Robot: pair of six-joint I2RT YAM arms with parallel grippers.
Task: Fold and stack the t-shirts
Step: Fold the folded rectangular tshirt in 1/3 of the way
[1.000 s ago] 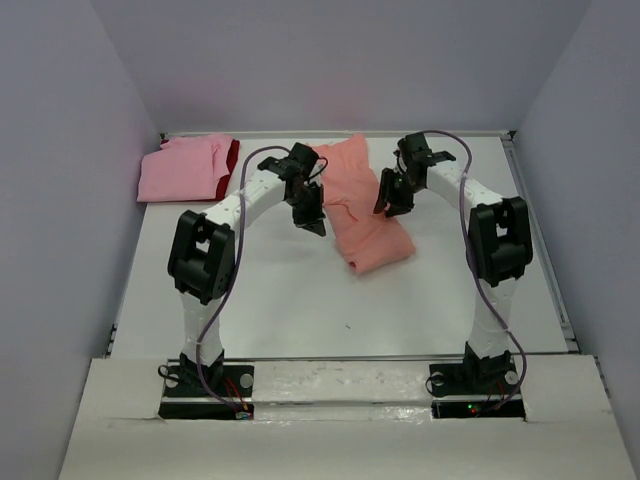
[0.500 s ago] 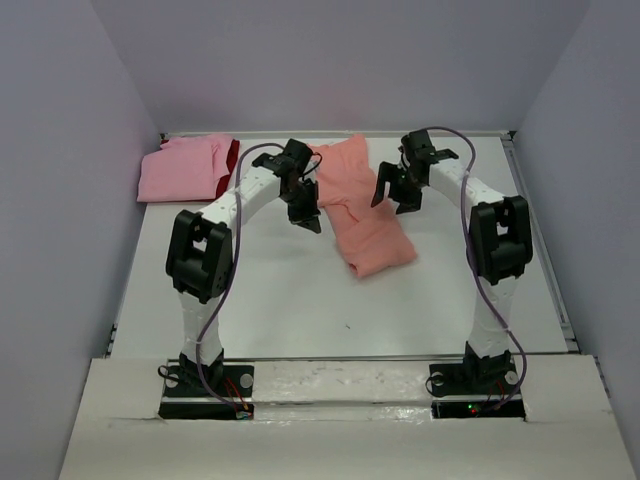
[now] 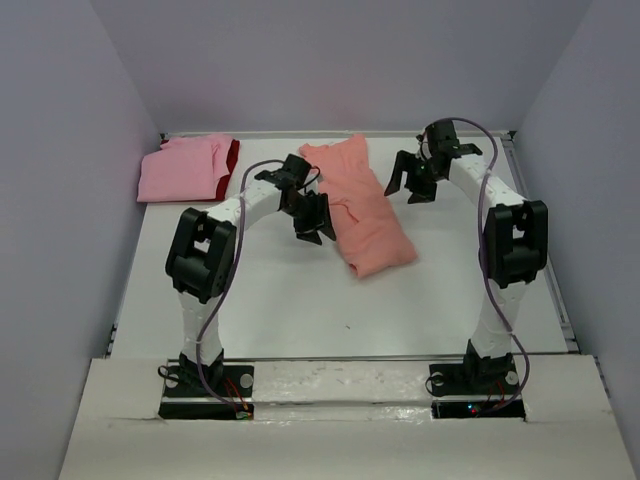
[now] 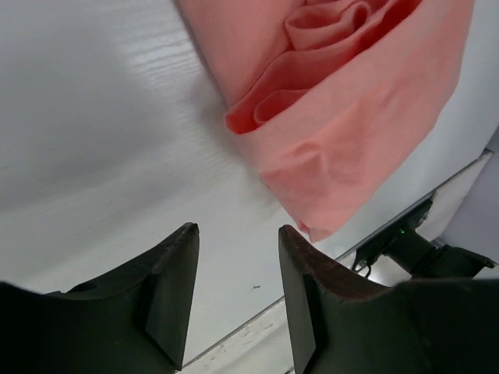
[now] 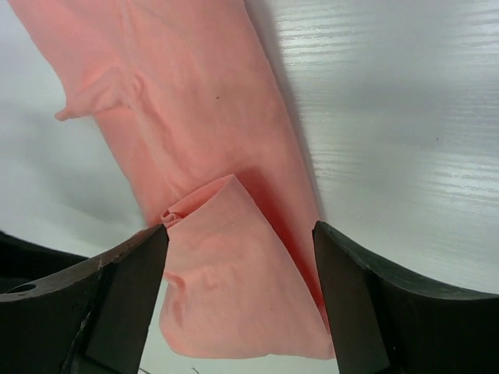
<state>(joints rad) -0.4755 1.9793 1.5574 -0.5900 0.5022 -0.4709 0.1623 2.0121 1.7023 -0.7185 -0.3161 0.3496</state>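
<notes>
Both arms have let go of the cloth and drawn off it since a second ago: the left gripper (image 3: 314, 222), then pinched shut at the shirt's edge, now hangs just beside that edge with its jaws parted about halfway and nothing between them, while the right gripper (image 3: 411, 178) has swung up and away toward the far right corner, its jaws spread wide and empty. From the left wrist, only bare table shows between the fingers (image 4: 173, 290), with a rolled lip of fabric just beyond them; from the right wrist, the shirt lies below the open fingers (image 5: 125, 300), untouched, one loose corner doubled over on itself. Released, the salmon-orange t-shirt (image 3: 366, 214) rests as a long narrow band running diagonally from the far middle of the table (image 3: 300, 300) toward the near right, rumpled along its left side. Well apart, in the far left corner, a lighter pink t-shirt (image 3: 180, 172) lies folded with a dark red t-shirt (image 3: 233, 158) showing at its right edge. The lengthwise fold appears laid down; judging by its length, the band likely needs folding across before it can join that pile.
</notes>
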